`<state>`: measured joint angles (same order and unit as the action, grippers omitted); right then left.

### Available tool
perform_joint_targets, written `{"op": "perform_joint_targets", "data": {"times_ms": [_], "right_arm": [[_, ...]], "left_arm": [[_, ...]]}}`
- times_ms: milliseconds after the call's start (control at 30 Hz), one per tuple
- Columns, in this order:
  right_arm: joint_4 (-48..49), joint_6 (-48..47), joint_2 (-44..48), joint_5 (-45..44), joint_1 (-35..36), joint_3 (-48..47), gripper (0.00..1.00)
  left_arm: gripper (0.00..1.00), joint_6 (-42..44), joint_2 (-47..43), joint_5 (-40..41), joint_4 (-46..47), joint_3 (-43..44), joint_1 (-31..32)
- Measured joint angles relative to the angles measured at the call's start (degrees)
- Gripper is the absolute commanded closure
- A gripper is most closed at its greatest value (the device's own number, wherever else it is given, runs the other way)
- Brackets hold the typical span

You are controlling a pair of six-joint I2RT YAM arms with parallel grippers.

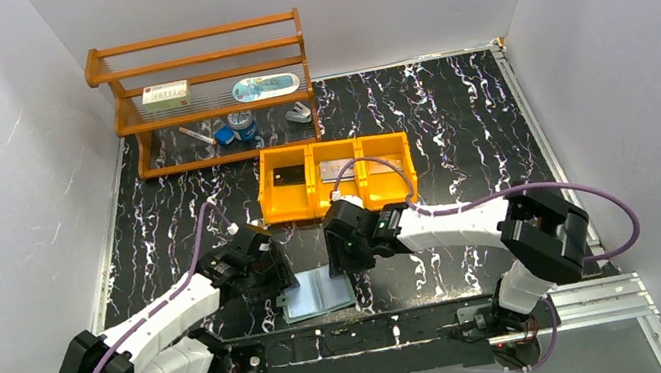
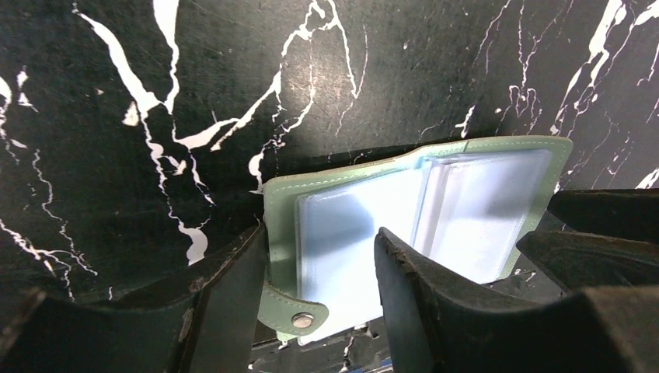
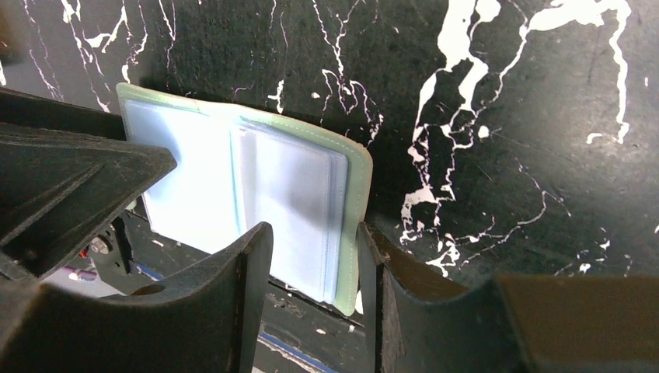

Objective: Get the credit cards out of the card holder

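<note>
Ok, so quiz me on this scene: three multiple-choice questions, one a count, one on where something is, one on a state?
1. How many compartments does the orange tray have? A one, B two, C three.
2. Where does the green wallet lie? A in the tray, B on the table, C hanging on the wall.
3. The wallet is: A open flat, B buttoned shut, C standing on edge.

Answers: 1 C, two dividers split the tray in the top view. 2 B, it rests on the black marbled top. 3 A, both panels of clear pockets face up.
</note>
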<state>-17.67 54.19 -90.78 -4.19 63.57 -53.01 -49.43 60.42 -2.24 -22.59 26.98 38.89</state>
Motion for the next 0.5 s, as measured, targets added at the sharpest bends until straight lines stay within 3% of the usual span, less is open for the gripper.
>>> {"op": "perform_joint_targets", "data": {"times_ms": [333, 500], "right_arm": [[-2.36, 2.71, 1.55, -2.34, -0.17, 0.79, 0.43], [-5.55, 3.02, 2.91, -5.49, -0.17, 0.63, 0.45]], "left_arm": [[0.55, -0.7, -0.02, -1.25, 1.25, -0.57, 0.85], [0.55, -0.66, -0.02, -1.7, 1.64, -0.76, 1.05]]}}
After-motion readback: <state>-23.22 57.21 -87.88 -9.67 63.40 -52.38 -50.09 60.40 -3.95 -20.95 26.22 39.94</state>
